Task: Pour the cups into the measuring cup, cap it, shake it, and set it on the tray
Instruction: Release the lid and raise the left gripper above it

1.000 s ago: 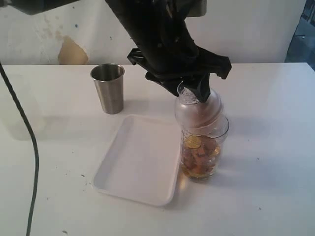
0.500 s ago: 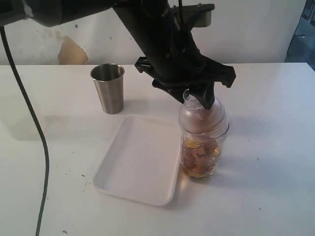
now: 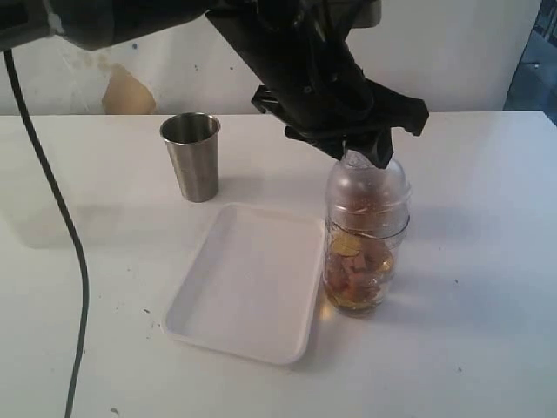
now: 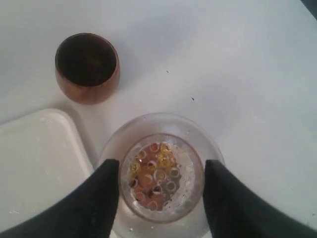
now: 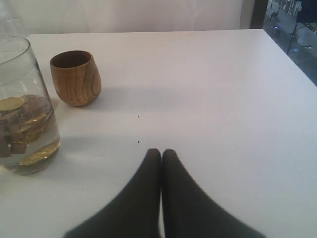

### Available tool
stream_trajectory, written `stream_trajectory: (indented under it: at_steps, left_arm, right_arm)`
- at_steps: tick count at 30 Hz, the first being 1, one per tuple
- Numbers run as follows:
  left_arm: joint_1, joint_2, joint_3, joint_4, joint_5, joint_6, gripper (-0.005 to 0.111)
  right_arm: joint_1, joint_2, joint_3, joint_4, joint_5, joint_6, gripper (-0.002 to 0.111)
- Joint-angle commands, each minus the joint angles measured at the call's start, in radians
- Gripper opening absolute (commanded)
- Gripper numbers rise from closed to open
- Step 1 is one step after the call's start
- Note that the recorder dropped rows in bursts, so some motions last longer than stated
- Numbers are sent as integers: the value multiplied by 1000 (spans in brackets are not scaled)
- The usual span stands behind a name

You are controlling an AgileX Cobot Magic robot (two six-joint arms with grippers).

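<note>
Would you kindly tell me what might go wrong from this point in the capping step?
1. The domed lid, gripped by the left gripper, may not sit squarely on the measuring cup; shaking could then spill its contents.
2. The measuring cup stands right beside the tray rim, with the wooden cup nearby, so an off-centre push might tip it.

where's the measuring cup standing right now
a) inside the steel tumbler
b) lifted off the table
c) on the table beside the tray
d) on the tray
c: the measuring cup stands with its base on the table, just off the edge of the tray, while the left gripper grips its lid.
</note>
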Motion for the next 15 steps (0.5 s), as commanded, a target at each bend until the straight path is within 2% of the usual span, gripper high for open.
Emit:
stream_trajectory:
  at_steps: [1,9,12,15]
  left_arm:
    - [-3,-2,-6,-34,-6,5,0]
    - [-3,11,-6,-37,32,14,3]
    - [-3,13,-6,-37,37,14,15]
    - [-3,13,-6,-37,37,14,33]
  right_arm:
    - [-4,-7,4,1,1,5,0]
    - [-4,-7,4,1,1,3,0]
    - [-4,-7,4,1,1,-3,0]
    - [-4,-7,4,1,1,-3,0]
